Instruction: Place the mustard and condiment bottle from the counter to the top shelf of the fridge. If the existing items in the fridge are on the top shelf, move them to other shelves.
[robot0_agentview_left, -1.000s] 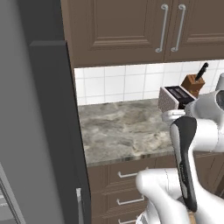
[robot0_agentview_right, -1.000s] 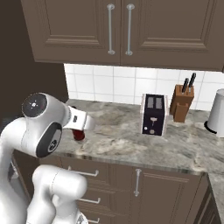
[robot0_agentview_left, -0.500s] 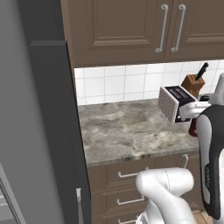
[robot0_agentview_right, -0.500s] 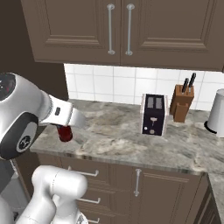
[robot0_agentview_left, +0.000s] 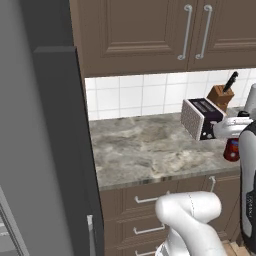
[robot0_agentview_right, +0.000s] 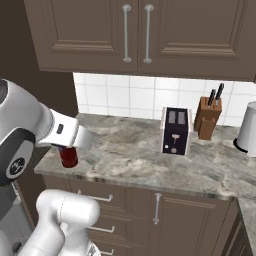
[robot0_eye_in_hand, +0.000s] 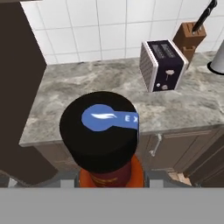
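Observation:
My gripper (robot0_eye_in_hand: 111, 176) is shut on the condiment bottle (robot0_eye_in_hand: 101, 127), a dark red bottle whose black cap fills the middle of the hand view. That bottle (robot0_agentview_right: 67, 156) hangs under my gripper (robot0_agentview_right: 67, 147) near the left front corner of the counter (robot0_agentview_right: 140, 150). From the left base view the bottle (robot0_agentview_left: 231, 150) and gripper (robot0_agentview_left: 231, 141) sit at the far right, by the counter (robot0_agentview_left: 145, 145) front edge. The fridge (robot0_agentview_left: 60, 150) rises at the left with its dark door edge toward me. The mustard, the top shelf and the existing items are out of view.
A dark toaster (robot0_agentview_right: 175, 131) stands mid-counter, with a knife block (robot0_agentview_right: 207, 116) behind it and a white kettle (robot0_agentview_right: 248, 131) at the far right. Brown wall cabinets (robot0_agentview_right: 135, 35) hang above; drawers (robot0_agentview_right: 100, 200) lie below the counter.
The arm has swung, drawing the gripped bottle back from over the counter toward its front edge and toward the base. Nothing on the counter has moved.

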